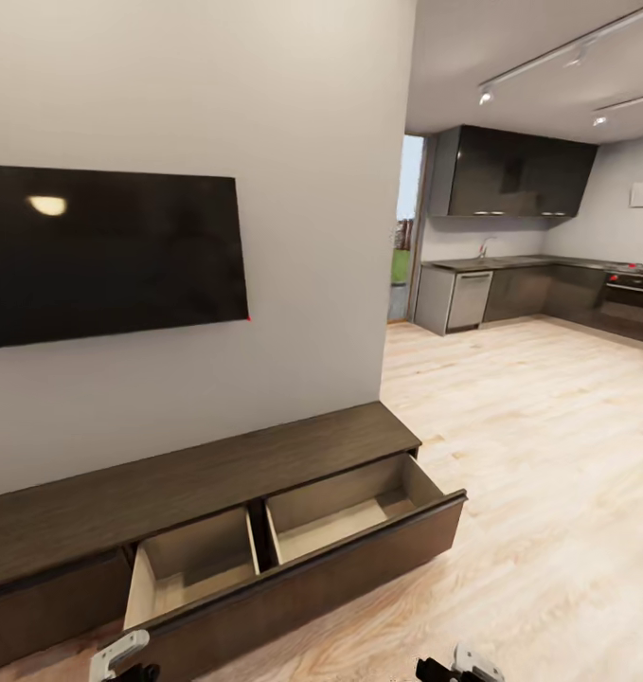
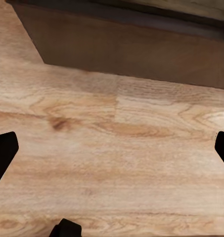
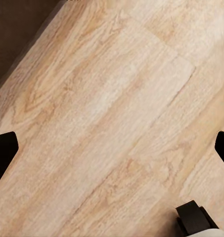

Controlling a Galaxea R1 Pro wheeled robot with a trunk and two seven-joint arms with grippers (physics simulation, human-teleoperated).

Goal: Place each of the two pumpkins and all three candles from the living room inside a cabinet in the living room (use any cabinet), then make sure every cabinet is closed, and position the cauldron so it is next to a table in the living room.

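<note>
A long low dark cabinet [image 1: 198,474] is seen against the white wall under a black television [image 1: 108,251], with one wide drawer [image 1: 293,549] pulled out, its two pale compartments empty. No pumpkin, candle or cauldron is seen here, so the fetching step is judged to be in hand: nothing has been stowed in this drawer yet, and the next move calls for the things to be found elsewhere in the room and brought back to it. The left gripper [image 2: 112,148] and the right gripper [image 3: 112,148] are both held wide apart above the floor [image 1: 529,493], with nothing between the fingers. The floor is of pale wood planks; a grey kitchen [image 1: 539,246] is seen beyond, with track lights overhead
</note>
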